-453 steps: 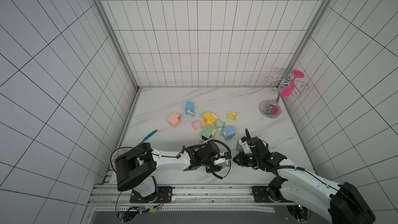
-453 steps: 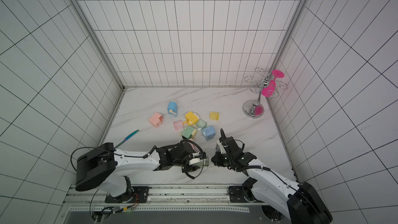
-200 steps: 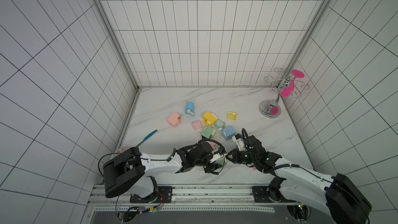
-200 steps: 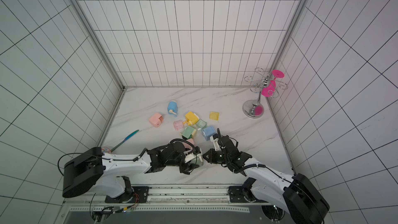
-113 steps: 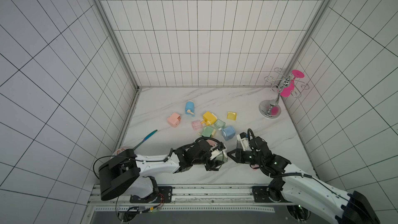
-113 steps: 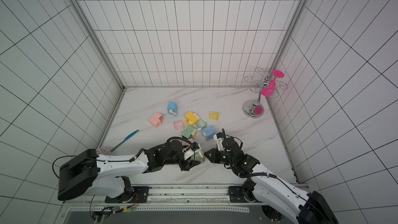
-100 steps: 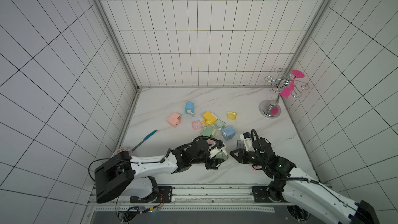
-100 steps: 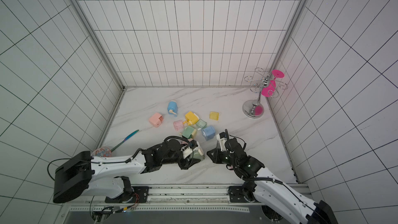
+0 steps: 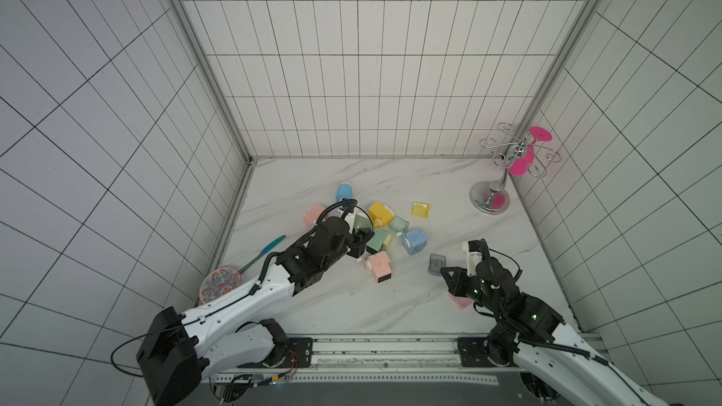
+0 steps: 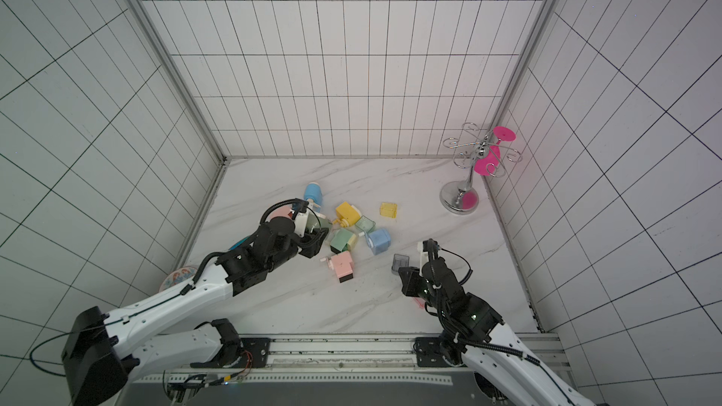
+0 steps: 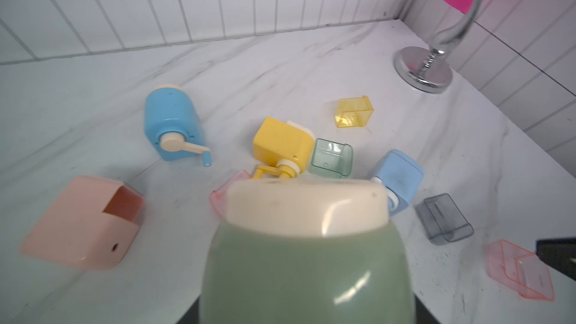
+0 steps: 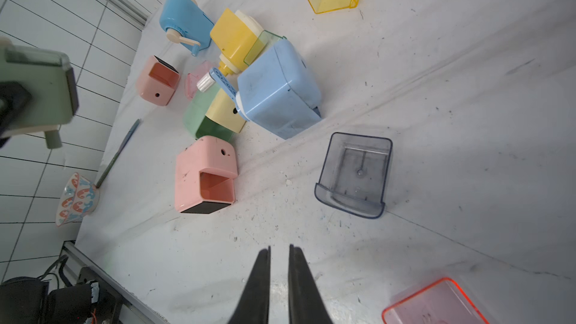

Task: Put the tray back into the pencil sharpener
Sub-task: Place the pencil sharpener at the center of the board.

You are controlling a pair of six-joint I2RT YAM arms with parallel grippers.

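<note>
My left gripper is shut on a green pencil sharpener with a cream end and holds it off the table above the pile. It fills the left wrist view, where the pencil sharpener hides the fingers. In the right wrist view a smoky translucent tray shows seated in that sharpener's side. My right gripper hovers low over bare marble at the front right. Its fingers stand a narrow gap apart with nothing between them, and it is well clear of the sharpener.
A grey tray and a red tray lie loose by my right gripper. A pink sharpener with an empty slot lies mid-table. Behind it are several coloured sharpeners and trays. A chrome stand is at the back right and a patterned bowl at the left.
The grippers were together at the table's front middle. My right gripper has let go, parted slightly and drawn back to the right. My left arm has carried the green sharpener up and back over the pile.
</note>
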